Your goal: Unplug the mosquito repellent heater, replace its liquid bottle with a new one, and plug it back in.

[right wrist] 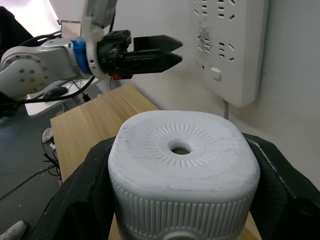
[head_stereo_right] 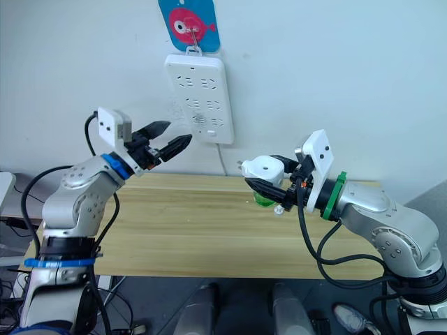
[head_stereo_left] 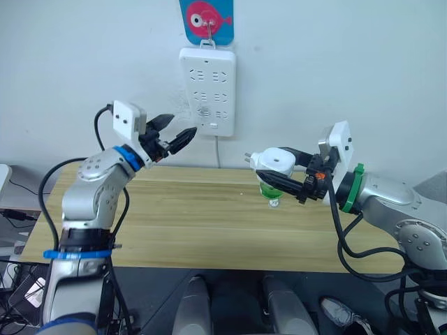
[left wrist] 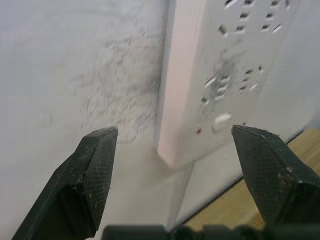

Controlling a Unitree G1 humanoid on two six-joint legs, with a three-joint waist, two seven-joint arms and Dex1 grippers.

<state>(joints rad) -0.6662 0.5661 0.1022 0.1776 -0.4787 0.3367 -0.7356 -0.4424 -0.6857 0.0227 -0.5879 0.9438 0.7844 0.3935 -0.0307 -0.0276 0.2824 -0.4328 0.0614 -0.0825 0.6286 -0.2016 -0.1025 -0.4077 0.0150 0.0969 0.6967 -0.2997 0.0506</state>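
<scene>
Right gripper point(head_stereo_left: 285, 176) is clenched on the mosquito repellent heater point(head_stereo_left: 274, 162), one black finger along each side of the white body, holding it in the air above the table point(head_stereo_left: 195, 216). Its holed top faces up, and its two metal prongs point away from the gripper toward the robot's left. A green liquid bottle point(head_stereo_left: 269, 191) hangs from the heater's underside, below the gripper's fingers. Left gripper point(head_stereo_left: 177, 133) is released, fingers spread and holding nothing, raised just beside the lower left edge of the white power strip point(head_stereo_left: 207, 91) on the wall.
</scene>
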